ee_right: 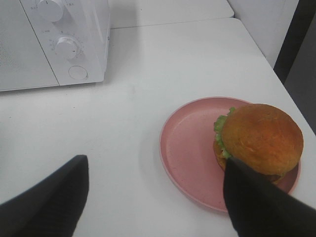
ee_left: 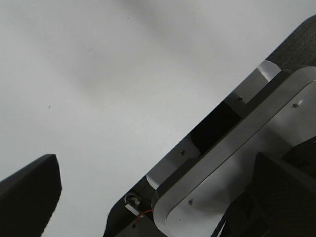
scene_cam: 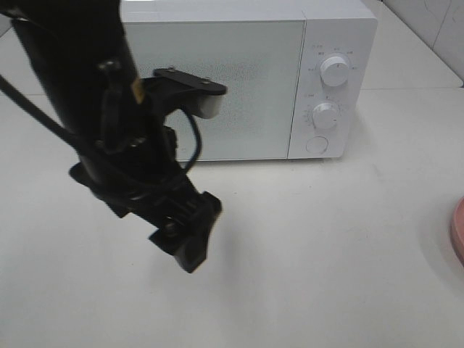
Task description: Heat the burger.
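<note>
Two claws were in play, and neither held anything. The left claw hung released above the bare counter in front of the shut microwave. The right claw stood spread wide near the burger, which sat on the pink plate at the counter's right edge. That burger looked soft, stacked and squashable; a gentle pinch low across the buns seemed wisest, or lifting by the plate's rim.

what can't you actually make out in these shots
- Golden-brown burger: not in the exterior high view; only the round pink plate's edge shows.
- White microwave: door closed, interior hidden; its left side is behind the black left arm.
- Dial markings: too small to read.
- Left gripper: fingertips hard to separate there.
- Right gripper: only two dark fingers show.
</note>
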`<state>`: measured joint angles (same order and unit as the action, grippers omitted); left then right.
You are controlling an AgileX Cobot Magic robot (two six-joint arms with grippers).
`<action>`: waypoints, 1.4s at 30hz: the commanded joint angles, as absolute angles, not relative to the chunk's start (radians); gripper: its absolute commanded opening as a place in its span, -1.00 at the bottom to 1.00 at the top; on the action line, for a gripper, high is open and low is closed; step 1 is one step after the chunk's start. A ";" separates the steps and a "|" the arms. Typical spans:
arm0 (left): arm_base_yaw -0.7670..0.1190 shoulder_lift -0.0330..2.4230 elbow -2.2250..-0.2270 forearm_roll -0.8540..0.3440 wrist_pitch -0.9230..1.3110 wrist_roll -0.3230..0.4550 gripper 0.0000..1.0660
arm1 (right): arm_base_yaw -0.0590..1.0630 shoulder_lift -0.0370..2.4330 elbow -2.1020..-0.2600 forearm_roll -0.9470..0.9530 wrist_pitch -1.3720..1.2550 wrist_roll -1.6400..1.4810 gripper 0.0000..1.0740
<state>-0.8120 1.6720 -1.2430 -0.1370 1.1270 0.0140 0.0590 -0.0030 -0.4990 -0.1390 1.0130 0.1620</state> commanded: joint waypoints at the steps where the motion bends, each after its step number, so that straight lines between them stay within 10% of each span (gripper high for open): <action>1: -0.714 1.595 -1.152 -0.136 1.158 0.000 0.95 | 0.056 -0.032 -0.497 -0.139 1.007 0.151 0.39; 19: -0.078 0.943 -0.718 -0.141 1.194 0.067 0.95 | 0.056 -0.032 -0.497 -0.139 1.007 0.151 0.39; 42: -0.050 0.129 -0.498 0.000 1.038 0.078 0.95 | 0.056 -0.032 -0.497 -0.139 1.007 0.151 0.39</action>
<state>-0.0520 0.1800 -0.5020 -0.0060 1.0600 0.0770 0.0590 -0.0030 -0.4990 -0.1390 1.0130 0.1620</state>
